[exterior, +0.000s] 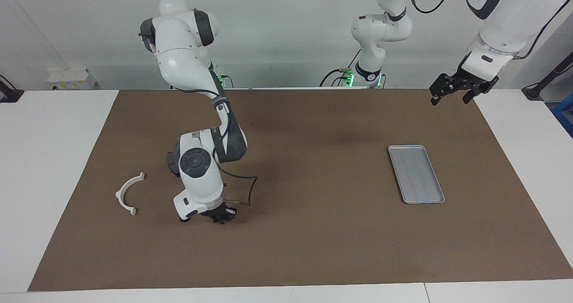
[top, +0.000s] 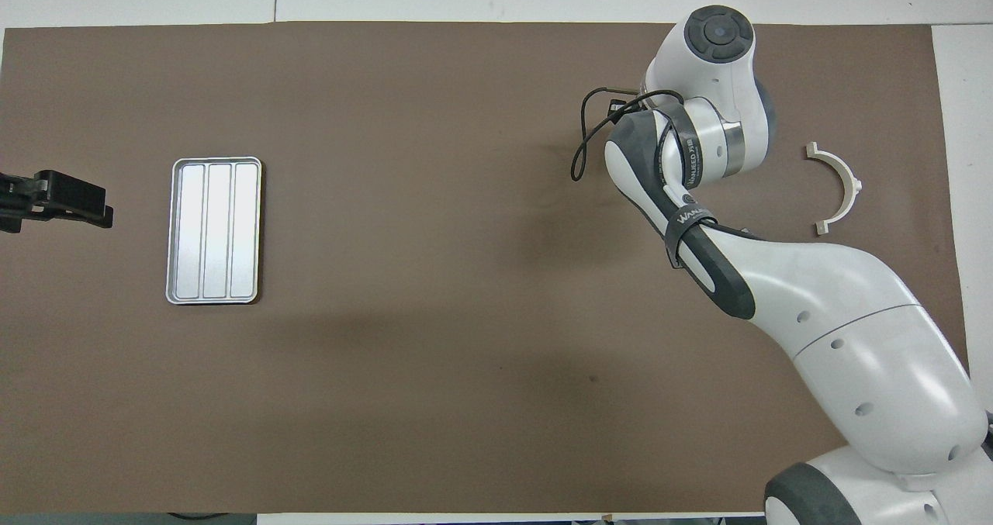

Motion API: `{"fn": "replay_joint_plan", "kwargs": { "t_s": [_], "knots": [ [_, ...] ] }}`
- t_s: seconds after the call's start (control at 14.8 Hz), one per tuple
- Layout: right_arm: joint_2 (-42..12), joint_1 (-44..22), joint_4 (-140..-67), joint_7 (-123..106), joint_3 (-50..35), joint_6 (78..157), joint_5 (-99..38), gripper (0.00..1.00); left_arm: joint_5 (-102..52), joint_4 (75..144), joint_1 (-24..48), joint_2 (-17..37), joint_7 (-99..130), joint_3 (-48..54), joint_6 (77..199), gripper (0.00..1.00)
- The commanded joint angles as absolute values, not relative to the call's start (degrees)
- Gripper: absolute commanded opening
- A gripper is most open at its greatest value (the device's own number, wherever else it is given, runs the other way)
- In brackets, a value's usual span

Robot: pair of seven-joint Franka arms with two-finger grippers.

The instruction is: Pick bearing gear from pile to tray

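The silver-grey tray (exterior: 416, 174) lies empty on the brown mat toward the left arm's end; it also shows in the overhead view (top: 213, 230). Of the pile only the white arc-shaped piece (exterior: 129, 194) shows, toward the right arm's end, also in the overhead view (top: 839, 188). No gears or brake pads show. My right gripper (exterior: 221, 216) is down at the mat beside the arc, farther from the robots than its own wrist. In the overhead view the wrist (top: 717, 40) covers it. My left gripper (exterior: 450, 100) hangs open and empty in the air, over the mat's edge near the tray.
The brown mat (exterior: 313, 249) covers most of the white table. A thin black cable (exterior: 250, 191) loops from the right wrist close to the mat. The right arm's forearm (top: 814, 292) spans the mat near the arc.
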State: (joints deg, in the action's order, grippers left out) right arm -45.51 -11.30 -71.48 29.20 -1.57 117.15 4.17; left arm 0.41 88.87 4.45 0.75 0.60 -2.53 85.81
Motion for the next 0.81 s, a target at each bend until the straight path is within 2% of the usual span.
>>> {"fn": "replay_joint_plan", "kwargs": {
  "t_s": [0.0,0.2,0.4,0.54,0.74],
  "knots": [
    [-43.6,-10.8,-68.6,28.0,-1.9,107.6,4.6,0.00,0.5,90.6,5.2,-0.8,0.5,-3.1,86.2,1.00],
    [-37.8,-10.8,-64.1,21.2,-2.1,92.7,3.8,0.00,0.5,90.6,5.2,-0.8,0.5,-3.1,86.2,1.00],
    [-32.6,-12.0,-60.4,22.1,-3.8,83.0,0.1,0.00,0.5,90.6,5.2,-0.8,0.5,-3.1,86.2,1.00],
    [-29.7,-16.2,-59.8,33.6,-4.0,81.4,-3.7,0.00,0.5,90.6,5.2,-0.8,0.5,-3.1,86.2,1.00],
    [-29.0,-25.9,-58.8,55.7,-4.1,83.9,-4.0,0.00,0.5,90.6,5.2,-0.8,0.5,-3.1,86.2,1.00]
  ]
}}
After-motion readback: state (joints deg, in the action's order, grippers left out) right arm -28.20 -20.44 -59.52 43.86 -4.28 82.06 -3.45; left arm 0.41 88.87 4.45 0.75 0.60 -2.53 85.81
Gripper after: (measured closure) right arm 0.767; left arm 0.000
